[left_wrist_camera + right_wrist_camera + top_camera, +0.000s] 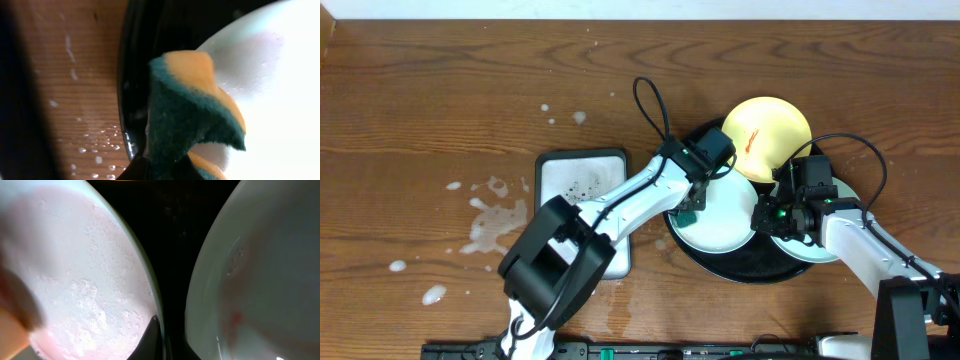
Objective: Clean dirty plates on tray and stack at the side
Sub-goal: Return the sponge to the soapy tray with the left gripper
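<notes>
A green-and-yellow sponge is held clamped in the left gripper and pressed at the left edge of a mint-white plate, which lies in the left half of the round black tray. That plate's surface is seen wet and foamy in the right wrist view. A second mint-white plate is laid at the tray's right side, just beside the first, with a strip of black tray between them. A faint red smear is seen on it. The yellow plate, marked with a red-orange streak, is placed at the tray's far rim.

The right gripper is positioned over the gap between the two pale plates. One dark finger is seen at the foamy plate's rim, and the jaws are closed. To the left of the black tray, a rectangular white tray is set on the wooden table, where water splashes are scattered.
</notes>
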Motion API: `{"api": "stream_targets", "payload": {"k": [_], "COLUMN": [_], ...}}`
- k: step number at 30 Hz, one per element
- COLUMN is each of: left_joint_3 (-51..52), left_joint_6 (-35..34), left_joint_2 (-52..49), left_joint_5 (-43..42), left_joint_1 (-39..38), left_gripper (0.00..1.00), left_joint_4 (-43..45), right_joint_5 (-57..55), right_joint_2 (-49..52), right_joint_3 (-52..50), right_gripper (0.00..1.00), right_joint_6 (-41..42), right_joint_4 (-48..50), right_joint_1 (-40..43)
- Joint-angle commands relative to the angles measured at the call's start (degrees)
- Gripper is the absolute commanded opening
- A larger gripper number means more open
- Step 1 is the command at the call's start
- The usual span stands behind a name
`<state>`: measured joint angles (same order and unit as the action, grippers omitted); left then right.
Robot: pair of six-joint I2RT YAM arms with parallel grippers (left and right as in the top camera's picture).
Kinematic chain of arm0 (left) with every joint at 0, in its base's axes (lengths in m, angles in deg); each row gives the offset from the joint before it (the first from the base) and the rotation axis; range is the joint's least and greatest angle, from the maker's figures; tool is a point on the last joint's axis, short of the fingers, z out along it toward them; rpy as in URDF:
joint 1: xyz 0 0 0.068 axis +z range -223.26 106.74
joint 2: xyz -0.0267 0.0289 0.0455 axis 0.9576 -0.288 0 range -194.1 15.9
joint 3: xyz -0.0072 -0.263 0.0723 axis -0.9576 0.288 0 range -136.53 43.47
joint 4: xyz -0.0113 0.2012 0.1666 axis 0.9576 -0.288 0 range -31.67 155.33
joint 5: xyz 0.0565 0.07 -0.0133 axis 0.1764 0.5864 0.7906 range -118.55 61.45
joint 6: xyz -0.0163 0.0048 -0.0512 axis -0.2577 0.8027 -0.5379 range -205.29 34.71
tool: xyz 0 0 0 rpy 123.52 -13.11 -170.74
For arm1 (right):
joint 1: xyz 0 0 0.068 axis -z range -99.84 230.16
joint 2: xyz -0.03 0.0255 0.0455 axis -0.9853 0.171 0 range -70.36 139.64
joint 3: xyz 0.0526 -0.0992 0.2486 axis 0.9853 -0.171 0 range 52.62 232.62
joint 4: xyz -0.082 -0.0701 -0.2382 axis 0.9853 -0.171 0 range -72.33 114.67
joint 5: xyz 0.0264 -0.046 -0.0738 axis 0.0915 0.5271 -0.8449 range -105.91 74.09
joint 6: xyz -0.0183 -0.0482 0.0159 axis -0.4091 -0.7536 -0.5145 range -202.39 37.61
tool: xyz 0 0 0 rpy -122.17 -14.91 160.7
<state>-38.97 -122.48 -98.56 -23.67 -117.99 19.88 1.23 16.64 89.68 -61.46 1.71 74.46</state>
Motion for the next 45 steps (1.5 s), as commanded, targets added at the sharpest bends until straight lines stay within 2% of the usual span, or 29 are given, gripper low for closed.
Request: {"api": "stream_targets", "payload": {"k": [1, 8, 16, 20, 23, 27, 31, 33, 38, 45], "left_joint_3": [-1.2, -1.2, 4.9, 10.9, 13.6, 14.0, 14.0, 14.0, 14.0, 14.0], "left_joint_6": [1.6, 5.7, 6.6, 10.3, 12.2, 14.8, 15.6, 15.6, 15.6, 16.1], "left_joint_2": [5.9, 16.2, 18.7, 18.8, 19.4, 21.4, 24.6, 26.2, 30.9, 37.8], "left_joint_5": [4.3, 3.1, 2.7, -5.1, -10.7, -14.3, -14.6, -14.6, -14.6, -14.6], "left_joint_1": [1.4, 3.8, 12.4, 18.3, 22.8, 26.3, 27.1, 27.1, 27.1, 27.1], "left_gripper": [0.08, 0.08, 0.08, 0.08, 0.08, 0.16, 0.41, 0.48, 0.56, 0.57], "left_joint_4": [-1.7, -8.1, -13.6, -10.6, -8.3, -7.8, -7.8, -8.1, -9.6, -13.0], "right_joint_5": [-3.6, -3.6, -6.9, -13.3, -22.5, -35.6, -50.3, -55.8, -68.4, -81.1], "right_joint_2": [1.0, -0.2, -6.7, -11.4, -14.8, -18.4, -20.3, -20.3, -20.3, -20.3], "right_joint_3": [-0.3, 1.7, 7.9, 10.7, 11.9, 12.7, 12.8, 12.8, 12.8, 14.3], "right_gripper": [0.01, 0.01, 0.01, 0.01, 0.01, 0.01, 0.01, 0.01, 0.01, 0.01], "right_joint_6": [-2.4, -5.2, -7.9, -7.9, -6.6, -5.1, -6.8, -9.3, -12.5, -13.7], "right_joint_4": [-0.2, -1.7, -11.1, -15.6, -18.1, -19.3, -19.3, -19.3, -19.3, -19.3], "right_joint_1": [0.0, 0.0, -0.4, -3.0, -6.4, -12.1, -18.8, -22.1, -31.5, -42.9]}}
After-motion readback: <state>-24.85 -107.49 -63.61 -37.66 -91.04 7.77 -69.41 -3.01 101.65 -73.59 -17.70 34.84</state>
